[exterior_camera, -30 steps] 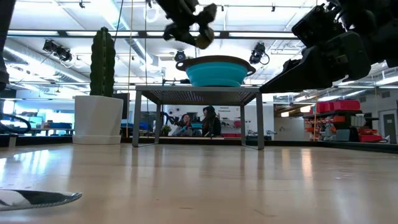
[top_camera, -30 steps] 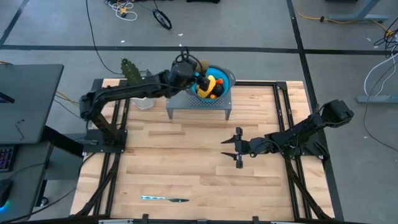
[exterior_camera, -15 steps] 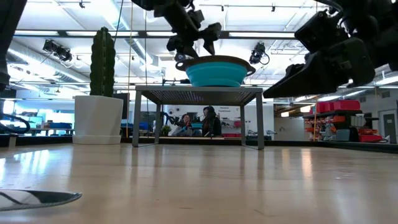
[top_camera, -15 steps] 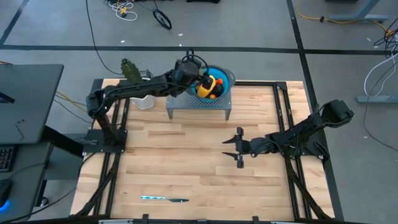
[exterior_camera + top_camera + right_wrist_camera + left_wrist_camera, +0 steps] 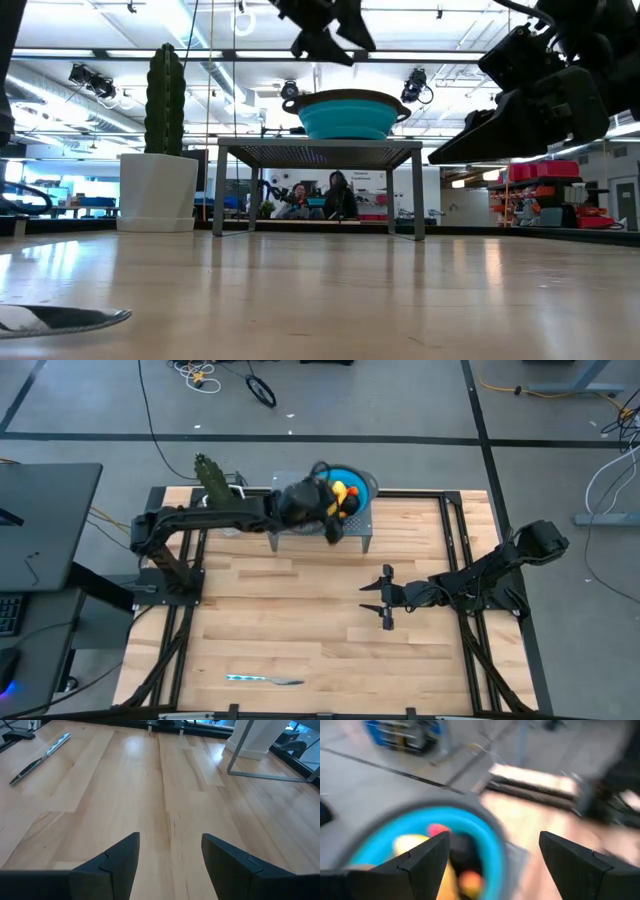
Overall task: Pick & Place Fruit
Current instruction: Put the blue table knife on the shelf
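Blue bowl [image 5: 362, 487] sitting on a small grey metal stand [image 5: 320, 532] at the far side of the wooden desk [image 5: 300, 620]. Inside the bowl, the fruit [image 5: 342, 496]: a yellow piece, some orange bits and something dark. Same bowl [image 5: 485, 832] seen blurry from the left wrist, with the fruit [image 5: 412, 842] inside as a yellow lump, a pink-red bit and an orange bit.

Left gripper [image 5: 330, 518] up in the air, just beside the bowl, over the front edge of the stand. Left fingers [image 5: 425, 857] spread wide apart, nothing between them. Fruit down in the bowl below and a little past the fingertips, not touching them. From the low view, left gripper [image 5: 325, 25] hanging well above the bowl [image 5: 346, 112], clear of the rim.

Right gripper [image 5: 385, 598] low over the middle of the desk, well apart from the bowl and the fruit. Right fingers [image 5: 120, 860] apart too, only bare wood [image 5: 165, 795] between them.

Thin silver-and-blue knife [image 5: 264, 680] lying flat near the front of the desk, far from both sets of fingers. Knife [image 5: 41, 757] ahead of the right fingers and off to one side. Green cactus [image 5: 165, 98] standing in a white pot [image 5: 157, 192] at the far corner, beside the stand.
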